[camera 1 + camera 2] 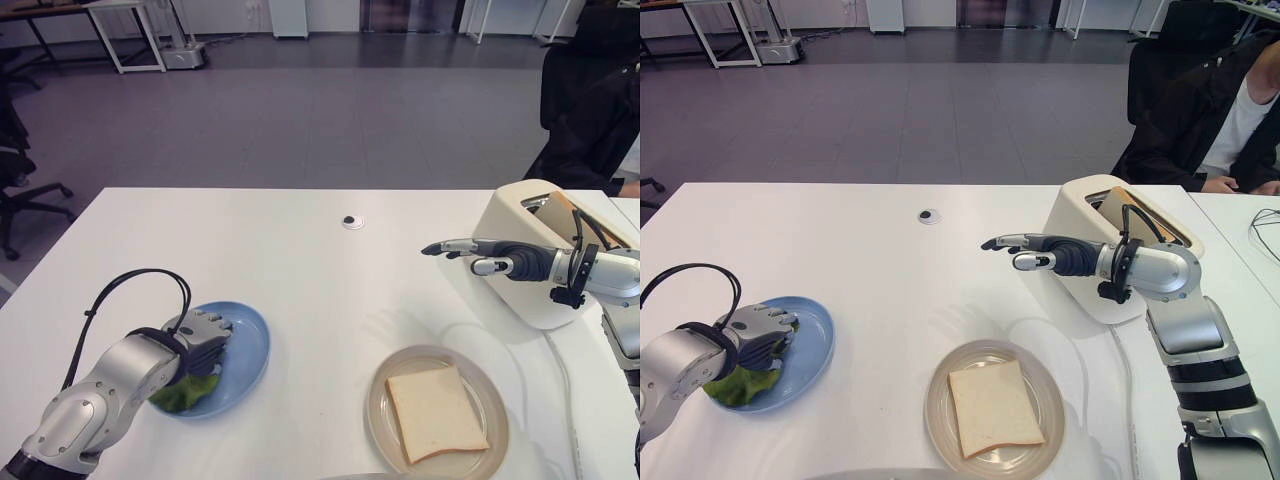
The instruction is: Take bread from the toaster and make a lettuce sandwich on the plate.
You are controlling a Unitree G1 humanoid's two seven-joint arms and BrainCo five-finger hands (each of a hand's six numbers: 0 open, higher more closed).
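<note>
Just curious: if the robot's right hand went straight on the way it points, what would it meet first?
The way looks free: the right hand points leftward over the white tabletop, though depth is unclear.

Grey tiled floor (300, 120) spans the room beyond a white table (300, 280). A white-legged desk (70, 9) stands far left, a black office chair (12, 160) nearer.
</note>
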